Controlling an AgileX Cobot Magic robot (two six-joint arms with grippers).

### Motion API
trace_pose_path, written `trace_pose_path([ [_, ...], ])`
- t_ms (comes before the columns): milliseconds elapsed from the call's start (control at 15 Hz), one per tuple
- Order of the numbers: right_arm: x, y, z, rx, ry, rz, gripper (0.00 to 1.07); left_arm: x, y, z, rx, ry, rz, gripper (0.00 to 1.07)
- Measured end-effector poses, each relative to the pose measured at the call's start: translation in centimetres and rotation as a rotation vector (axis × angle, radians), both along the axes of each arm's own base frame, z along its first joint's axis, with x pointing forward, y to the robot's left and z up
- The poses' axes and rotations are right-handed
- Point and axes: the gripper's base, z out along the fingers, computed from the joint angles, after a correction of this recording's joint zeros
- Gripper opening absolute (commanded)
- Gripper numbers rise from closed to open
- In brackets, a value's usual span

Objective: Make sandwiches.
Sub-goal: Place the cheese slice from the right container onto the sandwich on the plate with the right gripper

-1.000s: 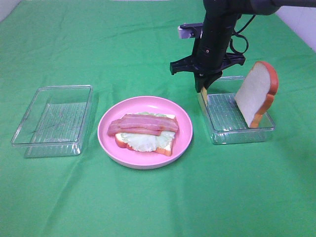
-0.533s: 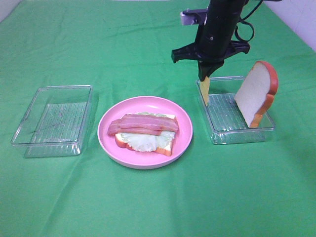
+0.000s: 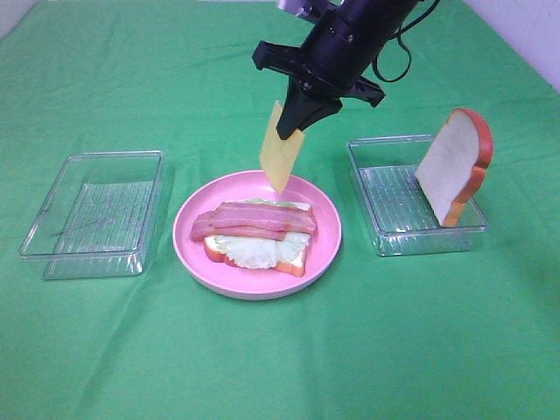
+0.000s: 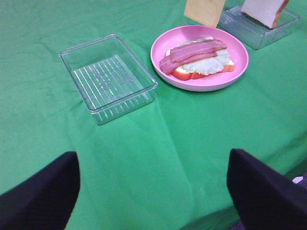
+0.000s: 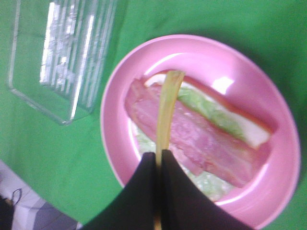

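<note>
The right fingers (image 3: 306, 111) are clamped on the top edge of the cheese (image 3: 280, 159), which hangs edge-down above the plate (image 3: 188, 254), over the bacon (image 3: 254, 219) of the half-built sandwich (image 3: 293, 262). It looks thin, light and floppy, likely to swing or fold, so an edge pinch suits it. The left fingers (image 4: 38, 191) stand apart, idle.

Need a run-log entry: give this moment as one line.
right tool: shut on cheese, over plate | left tool: open, empty | plate: bread, lettuce, bacon | slice: leaning in right tray
</note>
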Motion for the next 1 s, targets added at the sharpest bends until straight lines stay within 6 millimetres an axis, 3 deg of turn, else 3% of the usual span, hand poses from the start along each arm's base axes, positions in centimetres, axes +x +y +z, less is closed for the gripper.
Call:
trace_pose_path([
  [333,-0.8,2.7,-2.2,0.184,0.130,0.092,0.00,0.0,0.0,0.0,0.000,0.000,0.000,0.79],
  [467,-1.6,4.8,-5.0,0.179,0.189,0.134,0.00,0.0,0.0,0.0,0.000,0.000,0.000,0.79],
  [800,-0.7,3.6,-6.6,-0.012,0.141,0.059,0.00,0.0,0.0,0.0,0.000,0.000,0.000,0.79],
  [867,-0.7,3.4,-6.7,-0.040,0.139,0.051,0.05,0.0,0.0,0.0,0.000,0.000,0.000,0.79],
  [1000,-0.7,3.3,-6.8,-0.059,0.138,0.044,0.30,0.0,0.0,0.0,0.000,0.000,0.000,0.79],
])
